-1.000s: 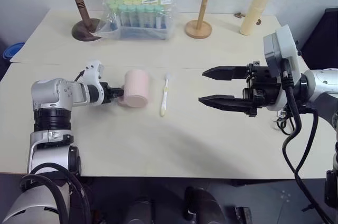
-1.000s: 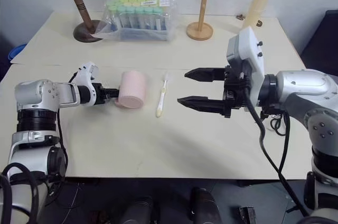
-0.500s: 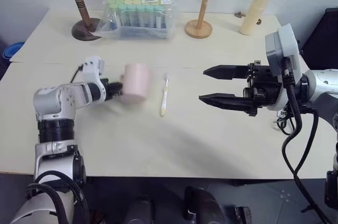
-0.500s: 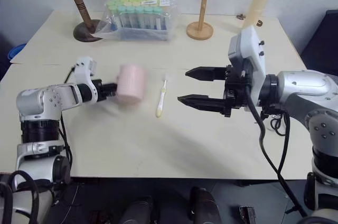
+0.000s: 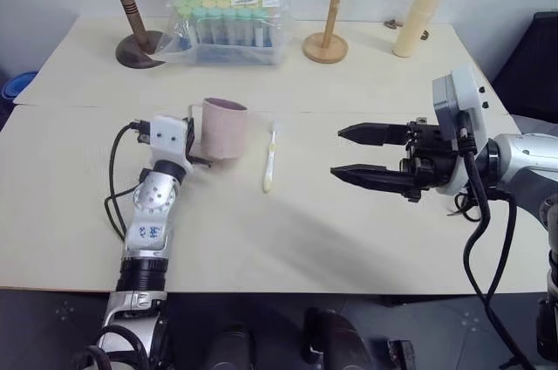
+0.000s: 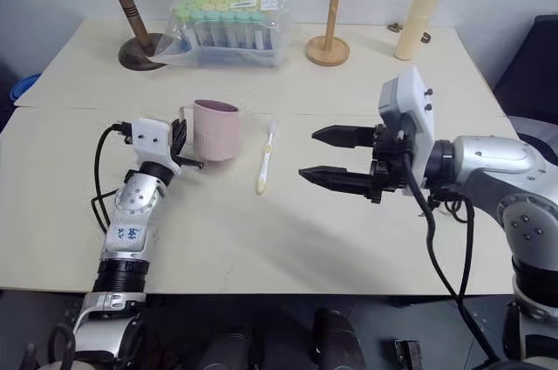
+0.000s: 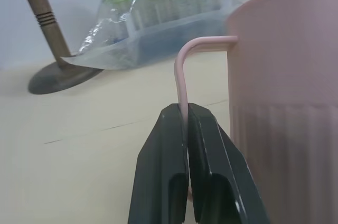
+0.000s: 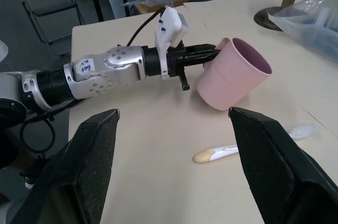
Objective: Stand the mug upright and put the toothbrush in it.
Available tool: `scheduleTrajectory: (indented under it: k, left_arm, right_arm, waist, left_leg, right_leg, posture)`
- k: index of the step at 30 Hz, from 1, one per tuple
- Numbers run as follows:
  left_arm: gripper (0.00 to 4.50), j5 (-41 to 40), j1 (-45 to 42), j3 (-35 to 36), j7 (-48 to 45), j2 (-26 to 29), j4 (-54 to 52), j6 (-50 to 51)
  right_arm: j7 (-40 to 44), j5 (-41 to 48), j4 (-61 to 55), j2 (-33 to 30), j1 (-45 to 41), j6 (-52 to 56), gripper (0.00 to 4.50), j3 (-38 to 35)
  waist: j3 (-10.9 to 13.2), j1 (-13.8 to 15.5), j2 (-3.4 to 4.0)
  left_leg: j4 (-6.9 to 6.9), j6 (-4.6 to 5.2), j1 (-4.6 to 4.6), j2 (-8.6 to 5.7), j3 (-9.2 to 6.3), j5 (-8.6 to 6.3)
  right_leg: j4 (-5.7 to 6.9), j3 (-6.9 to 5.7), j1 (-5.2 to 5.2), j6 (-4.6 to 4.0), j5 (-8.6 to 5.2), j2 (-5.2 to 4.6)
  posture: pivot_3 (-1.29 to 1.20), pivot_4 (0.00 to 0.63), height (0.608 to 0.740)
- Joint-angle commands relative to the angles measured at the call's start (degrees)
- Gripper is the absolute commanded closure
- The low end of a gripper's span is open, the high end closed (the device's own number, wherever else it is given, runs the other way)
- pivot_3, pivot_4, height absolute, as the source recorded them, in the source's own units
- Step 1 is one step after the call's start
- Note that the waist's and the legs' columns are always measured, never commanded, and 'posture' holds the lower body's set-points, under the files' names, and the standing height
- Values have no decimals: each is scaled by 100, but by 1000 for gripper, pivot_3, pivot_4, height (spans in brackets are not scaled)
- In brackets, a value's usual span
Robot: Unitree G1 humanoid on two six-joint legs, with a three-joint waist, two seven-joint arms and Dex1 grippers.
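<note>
The big cream table [image 5: 288,239] has a thin seam line running across it, side to side. Past its left edge, part of something blue pokes out, too cut off to name. At the right edge, a dark shape is cut off too.

Along the far edge stands a clear bag of tubes [image 5: 228,28] with green and blue caps — the tubes are blurry through the plastic. Left of it is a dark wooden stand [image 5: 131,5]. Right of it is a light wooden tree stand [image 5: 330,12], with its top cut off. Near the far right corner a tall cream cylinder [image 5: 420,12] leans, and a small dark thing behind it is too little to make out.

The right gripper [image 5: 347,154] hangs over the right half of the table, pointing left, its two black fingers wide apart and holding nothing.

The mug [image 5: 223,129] is tilted near the middle of the table, toward the left, mouth up and toward the far edge. The left gripper [image 7: 184,120] is pinched tight on its thin pink handle [image 7: 181,78].

The toothbrush [image 5: 271,157] lies flat just right of the mug — not touching it, head toward the far edge.
</note>
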Motion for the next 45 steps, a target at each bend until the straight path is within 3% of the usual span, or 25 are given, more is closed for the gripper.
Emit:
scheduleTrajectory:
  k: [1,4,9,16,20,23,26,29,34,43,45]
  left_arm:
    - [4487,-5,136,6,-70,22,-40,-182]
    - [3830,-216,436,84,-284,63,-522,-9]
    - [2273,-320,1014,155,-515,191,-1460,442]
    - [53,-897,2034,562,-1238,897,-3279,2133]
    - [53,-2759,2491,1229,-2585,1996,-4342,4266]
    - [53,-3970,2425,1915,-3925,3475,-4598,5393]
    - [53,-4642,2104,2463,-5222,5022,-4221,5954]
    - [53,-4986,1706,2573,-5884,5891,-3760,6261]
    - [53,-4807,1671,2646,-6790,6601,-3369,6073]
    - [53,-4528,1352,2377,-6650,6465,-3205,5643]
    - [13,-4503,1316,2306,-6616,6425,-3212,5627]
  right_arm:
    - [106,3,-77,-69,72,-165,1049,-235]
    - [157,-23,-66,-70,199,-223,1049,-244]
    - [243,-472,-59,-37,421,-469,1049,12]
    - [-208,-1201,355,533,289,-486,1049,786]
    - [-1201,-2037,1119,1350,-250,-196,1049,1487]
    - [-1883,-2396,1887,2203,-784,127,1049,1747]
    - [-2498,-2868,3047,3229,-1455,141,1049,1877]
    - [-2975,-3196,4218,4056,-2049,-47,1049,1675]
    - [-3232,-3655,5924,4919,-2848,-629,1049,1524]
    - [-2823,-4510,7227,5436,-3075,-1379,1049,1829]
    - [-2764,-4608,7403,5495,-3110,-1492,1656,1802]
  waist:
    - [0,14,0]
    - [-1,3,-1]
    - [-1,-6,-1]
    - [-1,-26,0]
    - [-1,-140,0]
    - [0,-168,0]
    - [5,-217,11]
    - [14,-248,36]
    - [24,-428,54]
    - [24,-658,54]
    - [24,-676,54]
  left_leg:
    - [2,2,-1,0,-1,-1]
    - [2,5,-2,0,-2,-2]
    - [-1,5,0,7,-3,-2]
    - [-5,5,7,17,-21,-2]
    - [-9,3,14,29,-40,-1]
    - [-6,1,4,29,-58,0]
    - [-6,-3,-5,17,-62,1]
    - [-18,-4,-5,2,-64,1]
    - [-50,-11,-6,-2,-30,3]
    - [-90,-30,11,2,-29,14]
    - [-95,-32,21,4,-21,15]
  right_leg:
    - [0,-1,1,0,0,-2]
    - [-2,-2,2,3,2,-7]
    - [-3,-2,1,3,2,-5]
    - [-2,7,2,2,1,-4]
    - [5,14,0,-6,-3,-4]
    - [8,6,-3,-16,-9,-6]
    - [5,-5,-10,-22,-12,3]
    - [4,-12,-10,-28,-16,8]
    - [-3,-29,-14,-32,-19,16]
    - [-7,-33,-14,-37,-22,20]
    - [-5,-24,-13,-38,-22,21]
  posture:
    - [0,150,740]
    - [0,150,740]
    - [0,150,740]
    - [0,150,740]
    - [0,150,740]
    - [0,150,740]
    - [0,150,740]
    - [0,150,740]
    - [0,150,740]
    - [0,150,740]
    - [0,150,740]
